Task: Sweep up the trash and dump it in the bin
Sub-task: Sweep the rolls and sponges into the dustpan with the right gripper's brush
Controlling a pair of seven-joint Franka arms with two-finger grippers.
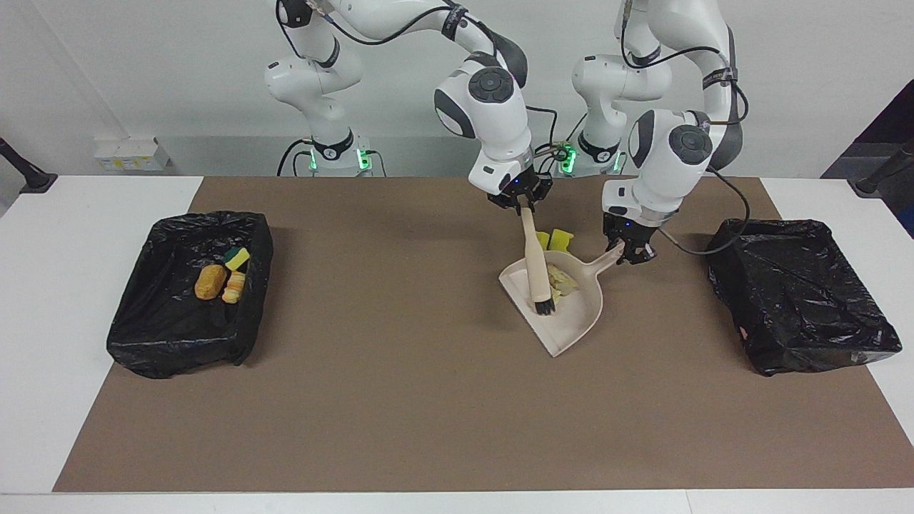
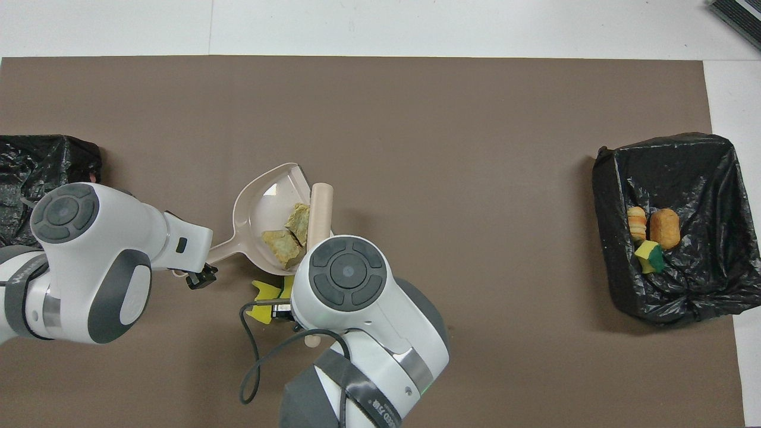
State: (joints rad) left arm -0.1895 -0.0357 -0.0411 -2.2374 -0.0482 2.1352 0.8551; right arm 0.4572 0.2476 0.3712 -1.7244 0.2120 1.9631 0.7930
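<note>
Clamping the beige, black-bristled brush (image 1: 537, 275), which is pointing away from the robots into the beige plastic dustpan (image 1: 571, 325), the right gripper (image 1: 523, 202) is hovering near the yellow-and-green sponge scraps (image 1: 556, 240). These are lying on the brown mat (image 1: 400, 400) at the dustpan's closed rim, nearer the robots. Tan crusty lumps (image 1: 559, 280) are sitting inside. The left gripper (image 1: 627, 251) is at the dustpan's handle, but I cannot tell whether it is gripping.

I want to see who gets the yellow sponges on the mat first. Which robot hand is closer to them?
The right hand. It hangs almost right over the yellow sponges, gripping the brush. The left hand is off beside them at the dustpan's handle, toward the left arm's end of the table.
</note>
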